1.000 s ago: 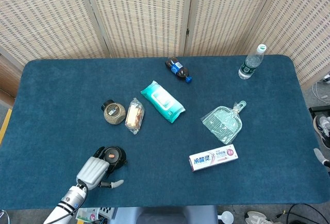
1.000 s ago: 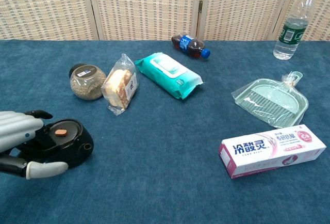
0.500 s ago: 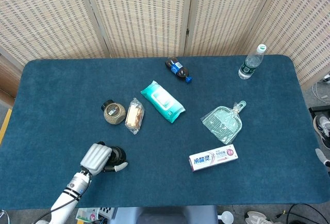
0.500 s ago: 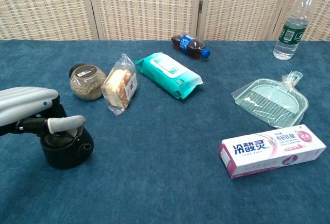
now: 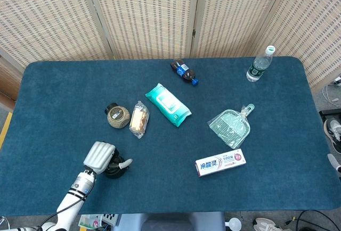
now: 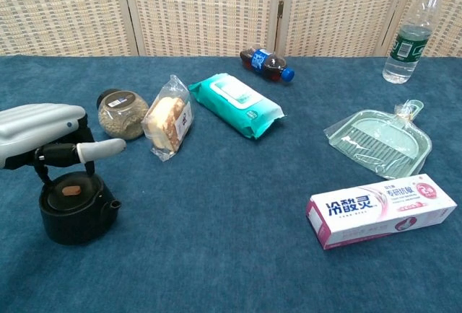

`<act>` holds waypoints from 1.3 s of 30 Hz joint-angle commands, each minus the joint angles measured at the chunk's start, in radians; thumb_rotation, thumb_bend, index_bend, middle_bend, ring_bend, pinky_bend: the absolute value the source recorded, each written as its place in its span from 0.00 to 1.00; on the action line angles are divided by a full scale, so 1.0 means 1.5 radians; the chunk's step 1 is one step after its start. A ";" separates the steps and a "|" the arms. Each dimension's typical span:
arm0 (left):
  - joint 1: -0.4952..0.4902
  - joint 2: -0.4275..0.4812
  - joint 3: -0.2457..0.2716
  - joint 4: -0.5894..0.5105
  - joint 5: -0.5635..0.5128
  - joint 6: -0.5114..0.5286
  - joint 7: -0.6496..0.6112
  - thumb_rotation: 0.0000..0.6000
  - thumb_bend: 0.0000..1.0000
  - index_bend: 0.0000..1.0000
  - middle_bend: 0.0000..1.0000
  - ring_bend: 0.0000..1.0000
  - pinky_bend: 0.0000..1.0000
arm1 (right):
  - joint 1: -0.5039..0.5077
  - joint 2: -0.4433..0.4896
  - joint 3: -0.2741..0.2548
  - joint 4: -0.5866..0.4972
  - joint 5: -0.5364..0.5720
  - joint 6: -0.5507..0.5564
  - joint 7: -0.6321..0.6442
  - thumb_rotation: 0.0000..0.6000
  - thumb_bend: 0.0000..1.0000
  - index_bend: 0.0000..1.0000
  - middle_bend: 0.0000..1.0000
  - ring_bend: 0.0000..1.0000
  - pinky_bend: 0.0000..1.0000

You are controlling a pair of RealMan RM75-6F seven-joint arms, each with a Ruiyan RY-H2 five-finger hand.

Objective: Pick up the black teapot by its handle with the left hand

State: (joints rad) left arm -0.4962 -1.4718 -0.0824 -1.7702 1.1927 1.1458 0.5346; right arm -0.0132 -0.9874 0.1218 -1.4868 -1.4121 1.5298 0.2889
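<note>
Chest view: left hand (image 6: 45, 138) is curled around the bail handle of the black teapot (image 6: 71, 214) at the table's near-left corner, apparently just lifted; hooked grip looks shallow, so the pot could swing, slip, or shed its lid.

**Matt cloth under glossy wrappers**

The table (image 6: 238, 255) wears a matt, napped blue cloth. The black teapot (image 6: 72, 214) looks dull and faintly grainy, like cast metal. The left hand (image 6: 43, 136) has smooth, pale grey shells with a satin sheen. The wipes pack (image 6: 236, 105) and the bread bag (image 6: 167, 117) are shiny plastic film. The dustpan (image 6: 379, 140) is glossy translucent plastic, the water bottle (image 6: 410, 35) clear plastic. The toothpaste box (image 6: 381, 210) is glossy printed card. The screen (image 6: 209, 10) behind is rough woven cane.
</note>
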 commanded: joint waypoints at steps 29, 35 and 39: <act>-0.034 0.004 -0.071 -0.007 -0.041 0.049 -0.002 0.39 0.19 1.00 1.00 0.98 0.54 | -0.012 0.000 0.002 -0.002 0.005 0.008 -0.002 1.00 0.26 0.14 0.20 0.14 0.05; -0.041 -0.003 -0.074 0.005 -0.039 0.049 -0.010 0.42 0.28 1.00 1.00 0.98 0.55 | -0.015 0.001 0.002 -0.003 0.007 0.010 -0.001 1.00 0.26 0.14 0.20 0.14 0.05; -0.049 -0.003 -0.072 0.009 -0.033 0.043 -0.010 0.46 0.30 1.00 1.00 0.98 0.55 | -0.019 0.000 0.001 -0.001 0.009 0.012 0.001 1.00 0.26 0.14 0.20 0.14 0.05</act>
State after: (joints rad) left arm -0.5666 -1.4770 -0.1921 -1.7568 1.1420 1.2124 0.5206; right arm -0.0412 -0.9867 0.1236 -1.4879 -1.3983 1.5469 0.2911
